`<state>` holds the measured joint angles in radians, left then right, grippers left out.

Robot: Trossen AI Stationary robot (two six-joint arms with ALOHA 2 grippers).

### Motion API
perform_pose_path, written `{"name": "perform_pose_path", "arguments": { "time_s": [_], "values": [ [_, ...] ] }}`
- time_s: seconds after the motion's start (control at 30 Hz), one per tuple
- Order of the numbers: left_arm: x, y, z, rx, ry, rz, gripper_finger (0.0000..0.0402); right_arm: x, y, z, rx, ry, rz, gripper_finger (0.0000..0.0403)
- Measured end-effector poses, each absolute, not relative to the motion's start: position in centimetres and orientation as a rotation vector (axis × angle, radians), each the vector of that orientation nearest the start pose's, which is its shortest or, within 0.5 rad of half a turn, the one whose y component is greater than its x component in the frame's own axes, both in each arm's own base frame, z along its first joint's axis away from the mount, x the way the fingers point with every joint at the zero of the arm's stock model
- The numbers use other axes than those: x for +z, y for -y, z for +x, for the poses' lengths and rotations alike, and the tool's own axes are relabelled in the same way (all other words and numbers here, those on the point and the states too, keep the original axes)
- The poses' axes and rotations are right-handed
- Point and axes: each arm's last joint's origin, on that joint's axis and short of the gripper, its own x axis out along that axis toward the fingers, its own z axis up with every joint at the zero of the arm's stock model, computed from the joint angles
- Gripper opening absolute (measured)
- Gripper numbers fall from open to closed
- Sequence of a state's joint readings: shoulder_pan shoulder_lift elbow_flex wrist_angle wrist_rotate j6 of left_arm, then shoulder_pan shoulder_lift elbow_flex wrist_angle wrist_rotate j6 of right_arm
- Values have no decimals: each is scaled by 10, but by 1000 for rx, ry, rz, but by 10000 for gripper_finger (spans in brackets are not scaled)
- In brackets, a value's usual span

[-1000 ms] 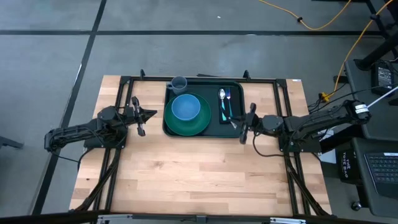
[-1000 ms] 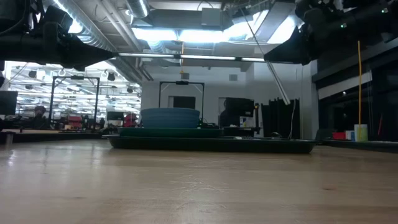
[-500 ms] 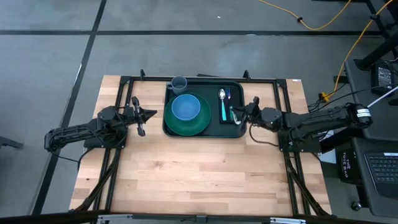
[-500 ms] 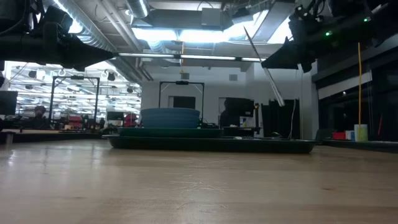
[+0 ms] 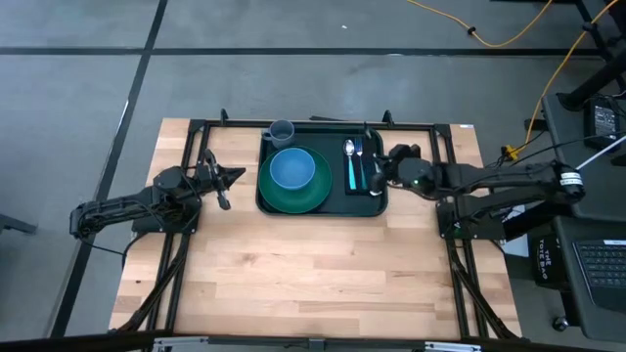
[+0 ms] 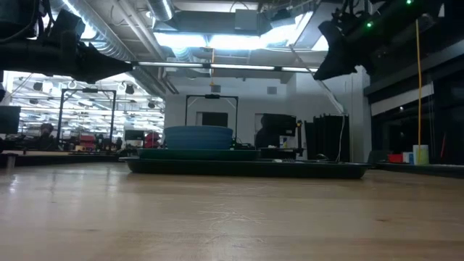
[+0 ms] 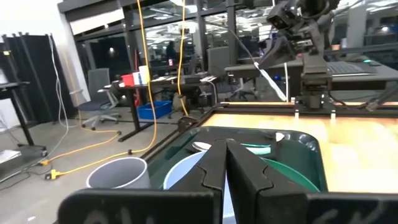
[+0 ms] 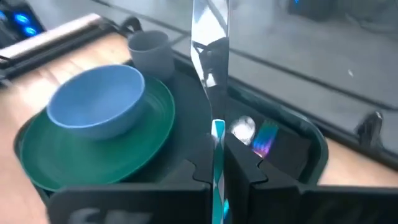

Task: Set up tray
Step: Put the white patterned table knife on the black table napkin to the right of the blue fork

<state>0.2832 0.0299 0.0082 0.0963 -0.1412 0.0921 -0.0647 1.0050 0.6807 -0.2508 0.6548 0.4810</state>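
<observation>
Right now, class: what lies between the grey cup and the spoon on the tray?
In the high view, only bare tray floor separates the grey cup from the spoon.

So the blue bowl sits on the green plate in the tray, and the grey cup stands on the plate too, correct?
Not quite. The blue bowl does sit on the green plate in the tray, but the grey cup stands beside the plate, at the tray's far corner, not on it. The high view shows this.

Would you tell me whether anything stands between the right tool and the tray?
Nothing visible does. The right tool, shut on a knife, hangs above the tray at its right end, near the spoon and fork lying there.
</observation>
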Motion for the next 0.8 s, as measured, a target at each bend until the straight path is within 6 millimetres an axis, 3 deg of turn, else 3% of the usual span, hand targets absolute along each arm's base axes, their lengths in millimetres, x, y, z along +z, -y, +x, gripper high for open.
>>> {"name": "perform_pose_path", "arguments": {
  "time_s": [0.3, 0.5, 0.6, 0.8],
  "values": [
    [173, -31, 94, 422, 55, 96, 5, 268, 35, 231, -879, -518, 371, 17],
    [173, -31, 94, 423, 55, 96, 4, 286, 51, 236, -1010, -717, 607, 17],
    [173, -31, 94, 423, 55, 96, 4, 291, 58, 242, -1059, -762, 647, 17],
    [173, -31, 94, 423, 55, 96, 6, 282, 75, 258, -1116, -775, 688, 17]
  ]
}}
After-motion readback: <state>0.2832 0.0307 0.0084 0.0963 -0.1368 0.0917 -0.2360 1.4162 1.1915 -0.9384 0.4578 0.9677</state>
